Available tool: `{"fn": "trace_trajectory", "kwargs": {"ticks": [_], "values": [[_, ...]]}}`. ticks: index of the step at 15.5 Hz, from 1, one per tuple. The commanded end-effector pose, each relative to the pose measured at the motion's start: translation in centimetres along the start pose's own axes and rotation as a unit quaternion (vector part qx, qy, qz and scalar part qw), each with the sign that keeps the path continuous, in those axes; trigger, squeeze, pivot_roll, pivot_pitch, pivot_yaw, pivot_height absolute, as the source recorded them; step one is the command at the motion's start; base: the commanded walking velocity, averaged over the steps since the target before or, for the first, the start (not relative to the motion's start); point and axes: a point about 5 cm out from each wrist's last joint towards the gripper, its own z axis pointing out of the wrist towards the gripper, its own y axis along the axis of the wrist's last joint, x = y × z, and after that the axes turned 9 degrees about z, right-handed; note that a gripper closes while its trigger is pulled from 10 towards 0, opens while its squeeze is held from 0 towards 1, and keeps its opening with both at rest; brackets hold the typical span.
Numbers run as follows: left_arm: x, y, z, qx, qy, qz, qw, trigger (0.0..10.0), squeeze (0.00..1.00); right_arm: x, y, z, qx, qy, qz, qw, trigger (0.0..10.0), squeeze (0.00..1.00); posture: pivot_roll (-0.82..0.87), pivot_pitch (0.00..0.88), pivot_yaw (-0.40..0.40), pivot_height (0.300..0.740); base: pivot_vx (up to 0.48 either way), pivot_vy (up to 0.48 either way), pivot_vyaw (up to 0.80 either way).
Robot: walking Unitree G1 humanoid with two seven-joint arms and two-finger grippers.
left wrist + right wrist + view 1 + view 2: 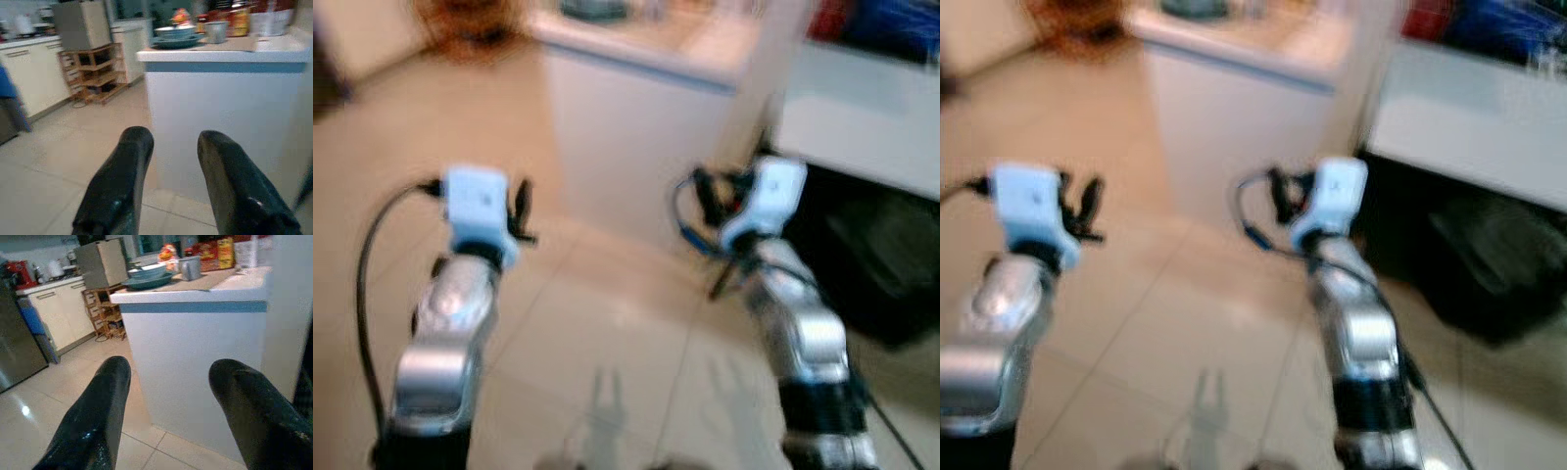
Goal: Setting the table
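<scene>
A blue bowl (175, 32) rests on a dark blue plate (176, 43) on the white counter (274, 51), with a grey metal cup (215, 31) beside them. The same bowl (146, 271), plate (147, 282) and cup (189, 268) show in the right wrist view. My left gripper (171, 142) is open and empty, raised over the tiled floor short of the counter's end. My right gripper (168, 369) is open wider, also empty, facing the same counter wall. Both arms (460, 294) (793, 304) are held up in front of me; the head views are blurred.
The counter's white end wall (636, 147) stands just ahead. A wooden rack (95, 73) and white cabinets (29, 73) line the far side. A dark bin (881, 264) sits under the white shelf (862, 127) on my right. Snack packets (212, 252) lie on the counter.
</scene>
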Motion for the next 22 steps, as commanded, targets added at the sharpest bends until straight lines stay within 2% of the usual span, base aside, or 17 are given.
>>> {"fn": "trace_trajectory", "kwargs": {"ticks": [1,5,6,7,8,9,10,12,14,15,20,21,22], "values": [[0.5,0.1,0.1,0.000,0.008,0.007,1.000,10.0,1.00,0.7,0.5,0.2,-0.011,0.013,-0.002,1.000,10.0,1.00,0.05,0.075,-0.068,0.740,0.472,0.000,0.80],[0.5,-0.2,0.7,0.010,0.003,0.031,0.999,10.0,1.00,0.0,0.5,0.6,-0.010,-0.011,-0.011,1.000,10.0,1.00,0.06,0.058,-0.039,0.740,0.472,0.000,0.35],[0.4,0.4,0.8,-0.001,-0.005,0.041,0.999,10.0,1.00,-0.1,0.6,0.7,-0.013,-0.019,-0.011,1.000,10.0,0.00,0.06,0.049,-0.038,0.740,0.472,0.000,0.00],[0.4,0.4,0.8,-0.001,-0.005,0.041,0.999,10.0,1.00,-0.1,0.6,0.7,-0.013,-0.019,-0.011,1.000,10.0,0.00,0.06,0.049,-0.038,0.740,0.472,0.000,0.00],[0.5,1.0,1.1,-0.014,-0.008,0.045,0.999,10.0,1.00,0.1,0.8,0.7,-0.013,-0.018,0.016,1.000,10.0,0.00,0.07,0.053,-0.042,0.740,0.472,0.000,0.00],[0.3,1.3,1.1,-0.021,-0.016,0.046,0.999,10.0,1.00,0.2,0.7,0.6,-0.009,-0.020,0.015,1.000,10.0,0.00,0.07,0.036,-0.034,0.740,0.472,0.000,-0.80],[0.0,1.5,1.3,-0.027,-0.030,0.047,0.998,10.0,1.00,0.3,1.1,0.6,-0.023,-0.032,0.013,0.999,10.0,0.00,0.04,0.054,-0.024,0.740,0.472,0.000,-0.80],[-0.6,1.3,1.4,-0.026,-0.043,0.037,0.998,10.0,1.00,0.0,2.5,0.4,-0.052,-0.054,0.006,0.997,10.0,0.00,0.02,0.049,-0.014,0.740,0.472,0.000,0.00],[-1.3,1.4,1.2,-0.029,-0.055,0.032,0.998,10.0,1.00,-0.6,3.0,0.3,-0.056,-0.078,-0.027,0.995,10.0,0.00,0.03,0.059,-0.021,0.740,0.471,0.000,0.00],[-1.4,1.5,1.0,-0.031,-0.059,0.028,0.997,10.0,1.00,-0.5,3.0,0.3,-0.057,-0.076,-0.016,0.995,10.0,0.00,0.03,0.058,-0.025,0.740,0.469,0.000,0.00],[-1.1,1.5,0.9,-0.030,-0.048,0.023,0.998,10.0,1.00,0.0,3.6,0.3,-0.071,-0.058,-0.027,0.995,10.0,0.00,0.03,0.069,-0.046,0.740,0.470,0.000,-0.80],[-0.9,1.7,0.9,-0.031,-0.042,0.025,0.998,10.0,1.00,0.5,4.3,0.3,-0.088,-0.037,-0.053,0.994,10.0,0.00,0.03,0.074,-0.046,0.740,0.472,0.000,0.00],[-0.6,1.7,0.8,-0.032,-0.038,0.026,0.998,10.0,1.00,0.8,4.5,0.4,-0.090,-0.025,-0.055,0.994,10.0,0.00,0.04,0.074,-0.047,0.740,0.472,0.000,0.00]]}}
